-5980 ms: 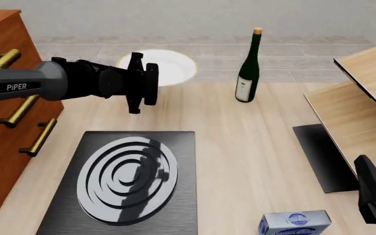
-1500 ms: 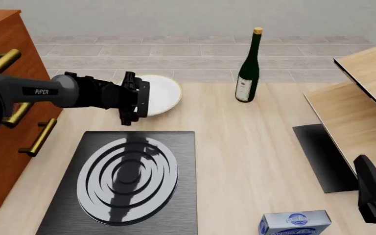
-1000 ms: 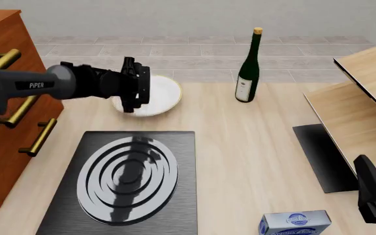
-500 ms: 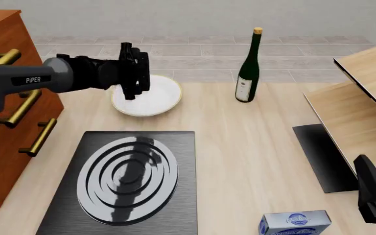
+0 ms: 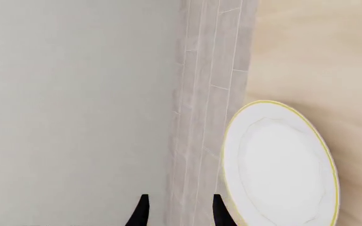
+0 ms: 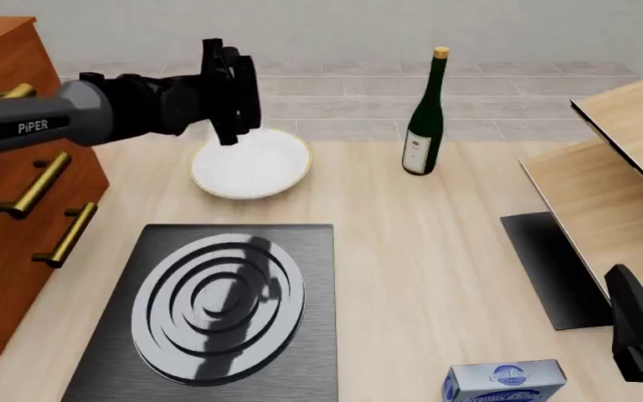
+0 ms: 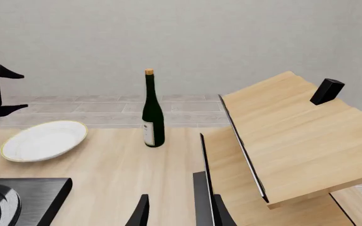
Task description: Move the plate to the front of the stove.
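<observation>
A: Where's everything on the tabletop (image 6: 434, 251)?

B: The stove (image 6: 215, 311) sits near, and the plate (image 6: 251, 164) lies flat at its 12 o'clock, close beyond the far edge.

A: Jaws?

B: Left gripper (image 6: 230, 92) hovers above the plate, jaws parted, holding nothing. Right gripper (image 7: 177, 212) is parked at 4 o'clock, jaws apart, empty.

A: Plate (image 6: 251, 164): smooth white glazed look, thin gold rim. Table (image 6: 434, 251): pale matt wood grain.

B: Stove (image 6: 215, 322): dark brushed slab, silver-grey metallic rings. Bottle (image 6: 424, 117): glossy dark glass.
</observation>
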Available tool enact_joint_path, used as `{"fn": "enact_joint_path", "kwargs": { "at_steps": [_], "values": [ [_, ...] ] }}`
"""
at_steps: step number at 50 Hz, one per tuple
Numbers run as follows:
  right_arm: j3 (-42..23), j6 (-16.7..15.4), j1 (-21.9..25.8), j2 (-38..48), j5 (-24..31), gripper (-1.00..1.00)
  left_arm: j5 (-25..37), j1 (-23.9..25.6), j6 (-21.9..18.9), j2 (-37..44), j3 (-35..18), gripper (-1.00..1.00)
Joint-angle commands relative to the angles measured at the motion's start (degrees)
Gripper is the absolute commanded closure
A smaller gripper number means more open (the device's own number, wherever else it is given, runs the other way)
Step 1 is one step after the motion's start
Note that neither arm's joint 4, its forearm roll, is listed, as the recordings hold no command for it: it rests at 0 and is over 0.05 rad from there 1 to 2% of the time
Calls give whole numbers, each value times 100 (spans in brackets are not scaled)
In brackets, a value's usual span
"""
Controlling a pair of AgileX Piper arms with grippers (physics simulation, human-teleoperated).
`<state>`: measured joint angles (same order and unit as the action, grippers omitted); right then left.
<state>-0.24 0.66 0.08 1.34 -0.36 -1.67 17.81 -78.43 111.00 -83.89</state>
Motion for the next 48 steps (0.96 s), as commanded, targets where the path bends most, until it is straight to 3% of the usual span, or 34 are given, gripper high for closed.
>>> {"fn": "enact_joint_path", "kwargs": {
  "at_steps": [1,35,39,48],
  "values": [
    [0,-2,1,-5,3,-100,-142,107,193,-202,54,-100],
    [-1,23,15,-53,22,-100,-386,527,590,-973,742,-100],
    [-1,23,14,-45,20,-100,-357,670,790,-1112,740,-100],
    [-1,23,15,-48,21,-100,-697,887,880,-1520,1236,-100]
  ]
}}
